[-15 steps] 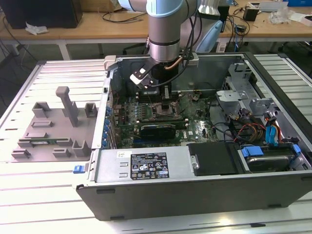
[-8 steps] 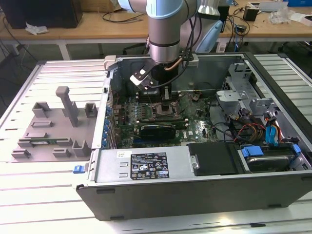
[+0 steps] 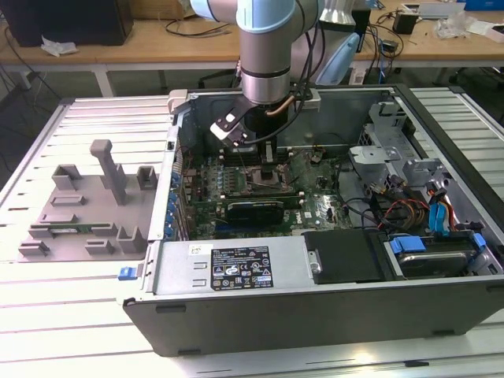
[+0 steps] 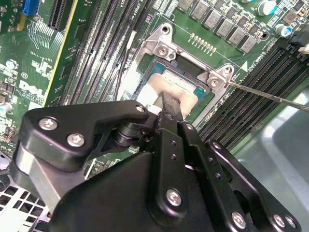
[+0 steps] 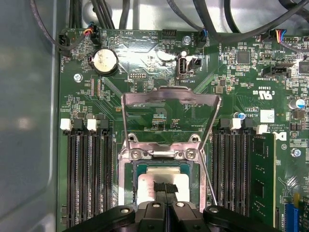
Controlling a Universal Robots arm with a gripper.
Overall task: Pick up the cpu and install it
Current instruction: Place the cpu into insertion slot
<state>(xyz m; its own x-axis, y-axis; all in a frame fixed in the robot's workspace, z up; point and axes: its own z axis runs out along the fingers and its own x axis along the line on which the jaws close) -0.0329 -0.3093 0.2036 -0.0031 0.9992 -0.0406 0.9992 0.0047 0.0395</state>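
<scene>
Inside the open computer case [image 3: 315, 315], we see the gripper [image 5: 165, 186] down over the motherboard [image 5: 145, 67], fingers drawn narrow, tips together on the silver top of the cpu [image 5: 146, 186]. The cpu lies flat within the socket frame [image 5: 123, 186] (its metal bracket [image 5: 169, 96] stands raised)
</scene>
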